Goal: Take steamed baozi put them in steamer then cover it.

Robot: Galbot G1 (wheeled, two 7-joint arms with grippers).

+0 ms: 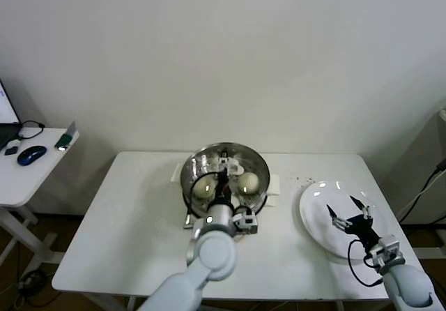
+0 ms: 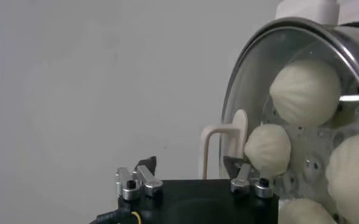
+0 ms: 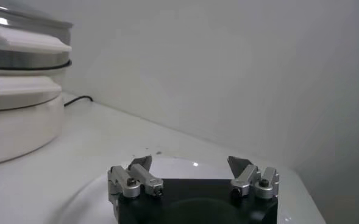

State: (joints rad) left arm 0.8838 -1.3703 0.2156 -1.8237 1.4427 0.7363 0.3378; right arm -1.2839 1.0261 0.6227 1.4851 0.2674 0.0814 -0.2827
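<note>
The steamer (image 1: 263, 185) stands at the table's middle back, and the clear glass cover (image 1: 209, 159) lies on it. Through the glass I see steamed baozi (image 1: 247, 180) on the tray; the left wrist view shows several (image 2: 305, 91). My left gripper (image 1: 224, 175) is over the cover and open, its fingers on either side of the cream-white handle (image 2: 225, 143), with a clear gap on one side. My right gripper (image 1: 350, 212) hangs open over the white plate (image 1: 327, 238), holding nothing. From the right wrist the steamer (image 3: 21, 115) shows with the cover on top.
The white plate sits at the table's right front, with dark crumbs (image 1: 303, 180) beside it. A side table (image 1: 42, 171) with a computer mouse (image 1: 31, 155) stands to the left. A dark cable (image 3: 78, 99) runs behind the steamer.
</note>
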